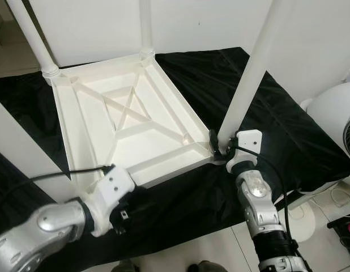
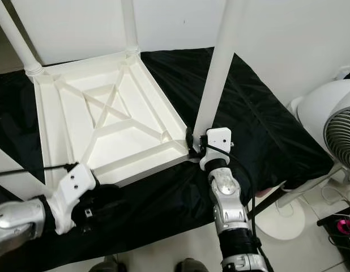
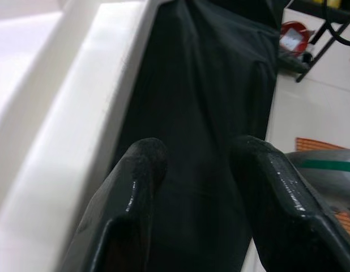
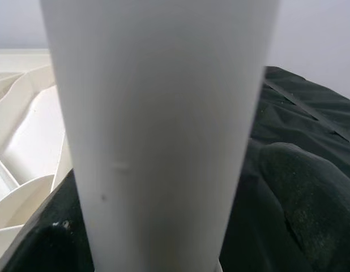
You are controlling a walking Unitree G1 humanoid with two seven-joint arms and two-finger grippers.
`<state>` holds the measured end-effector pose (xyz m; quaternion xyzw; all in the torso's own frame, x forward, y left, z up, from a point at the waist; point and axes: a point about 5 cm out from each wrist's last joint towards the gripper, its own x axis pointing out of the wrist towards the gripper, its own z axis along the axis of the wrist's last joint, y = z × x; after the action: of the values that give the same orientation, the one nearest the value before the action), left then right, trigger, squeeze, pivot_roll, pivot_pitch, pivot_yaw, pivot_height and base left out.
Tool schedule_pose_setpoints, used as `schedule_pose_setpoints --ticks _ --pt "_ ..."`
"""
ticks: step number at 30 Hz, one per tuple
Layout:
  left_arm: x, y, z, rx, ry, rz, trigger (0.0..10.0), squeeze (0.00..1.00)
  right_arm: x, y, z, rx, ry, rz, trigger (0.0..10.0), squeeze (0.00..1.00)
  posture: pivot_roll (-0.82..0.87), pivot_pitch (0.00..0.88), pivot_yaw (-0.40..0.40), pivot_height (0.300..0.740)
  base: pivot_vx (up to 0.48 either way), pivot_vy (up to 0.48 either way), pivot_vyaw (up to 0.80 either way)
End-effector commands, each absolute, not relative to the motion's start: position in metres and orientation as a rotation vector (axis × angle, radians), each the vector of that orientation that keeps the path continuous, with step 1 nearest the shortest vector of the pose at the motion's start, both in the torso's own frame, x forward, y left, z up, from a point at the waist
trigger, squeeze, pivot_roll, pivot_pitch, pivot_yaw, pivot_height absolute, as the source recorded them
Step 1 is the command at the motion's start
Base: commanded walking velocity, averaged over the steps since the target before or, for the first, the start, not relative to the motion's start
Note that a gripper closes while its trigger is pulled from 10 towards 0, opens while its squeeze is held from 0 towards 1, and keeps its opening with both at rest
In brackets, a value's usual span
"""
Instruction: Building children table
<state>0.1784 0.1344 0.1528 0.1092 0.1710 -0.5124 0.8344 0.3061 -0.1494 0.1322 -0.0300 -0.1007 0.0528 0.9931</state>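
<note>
The white plastic tabletop [image 1: 129, 122] lies upside down on a black cloth [image 1: 288, 130] that covers the bench, ribbed underside up, with an X of stiffening ribs in its middle. I see it set toward the bench's left half, its long sides running from the near edge to the far edge.

Four white legs stand upright from its corners. The far-left leg [image 1: 32, 35] and far-right leg [image 1: 145, 28] sit in ringed sockets. The near-right leg [image 1: 251, 68] rises from the corner nearest my right arm. The near-left leg [image 1: 16, 150] crosses the left side of the head views.

Right gripper [image 1: 216, 146]: at the foot of the near-right leg, black fingers at the corner socket. The right wrist view has the leg right against the lens, so I cannot tell whether the fingers are pinching it or merely beside it.

Left gripper [image 3: 197, 170]: at the near edge of the tabletop, close to its near-left corner. Fingers [image 3: 135, 187] spread, nothing between them but black cloth; one finger lies just beside the white rim.

A white fan [image 2: 333, 122] stands on the floor off the bench's right edge.
</note>
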Motion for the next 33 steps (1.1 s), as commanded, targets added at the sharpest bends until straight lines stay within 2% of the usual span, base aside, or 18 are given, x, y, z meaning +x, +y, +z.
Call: schedule_pose_setpoints --ticks 1,2,5,9,17,20,21,31,33 --pt "0.171 0.133 0.155 0.216 0.373 -1.176 10.0 0.0 0.308 -0.158 0.131 -0.053 -0.188 0.08 10.0 0.0 0.02 0.096 -0.043 0.74 0.0 0.0 0.0" --pt "0.166 0.133 0.156 0.2 0.366 -1.172 10.0 0.0 0.311 -0.155 0.132 -0.054 -0.185 0.098 10.0 0.0 0.03 0.099 -0.069 0.74 0.0 0.0 0.0" --pt "0.163 0.133 0.156 0.189 0.36 -1.168 10.0 0.0 0.312 -0.154 0.132 -0.055 -0.183 0.111 10.0 0.0 0.03 0.099 -0.069 0.74 0.0 0.0 0.0" --pt "0.157 0.139 0.16 0.18 0.346 -1.116 10.0 0.0 0.32 -0.148 0.136 -0.069 -0.183 0.159 10.0 0.0 0.06 0.094 -0.111 0.74 0.0 0.0 0.0" --pt "0.151 0.15 0.179 0.213 0.297 -1.021 10.0 0.0 0.33 -0.145 0.14 -0.07 -0.186 0.182 10.0 0.0 0.11 0.09 -0.128 0.74 0.0 0.0 0.0" --pt "0.148 0.16 0.187 0.266 0.308 -0.971 10.0 0.0 0.332 -0.14 0.141 -0.061 -0.189 0.198 10.0 0.0 0.11 0.09 -0.128 0.74 0.0 0.0 0.0" --pt "0.147 0.171 0.19 0.316 0.347 -0.929 10.0 0.0 0.333 -0.135 0.141 -0.054 -0.193 0.212 10.0 0.0 0.12 0.091 -0.126 0.74 0.0 0.0 0.0" --pt "0.145 0.203 0.191 0.41 0.438 -0.806 10.0 0.0 0.336 -0.134 0.141 -0.052 -0.197 0.225 10.0 0.0 0.12 0.09 -0.125 0.74 0.0 0.0 0.0" --pt "0.145 0.203 0.191 0.41 0.438 -0.806 10.0 0.0 0.336 -0.134 0.141 -0.052 -0.197 0.225 10.0 0.0 0.12 0.09 -0.125 0.74 0.0 0.0 0.0"
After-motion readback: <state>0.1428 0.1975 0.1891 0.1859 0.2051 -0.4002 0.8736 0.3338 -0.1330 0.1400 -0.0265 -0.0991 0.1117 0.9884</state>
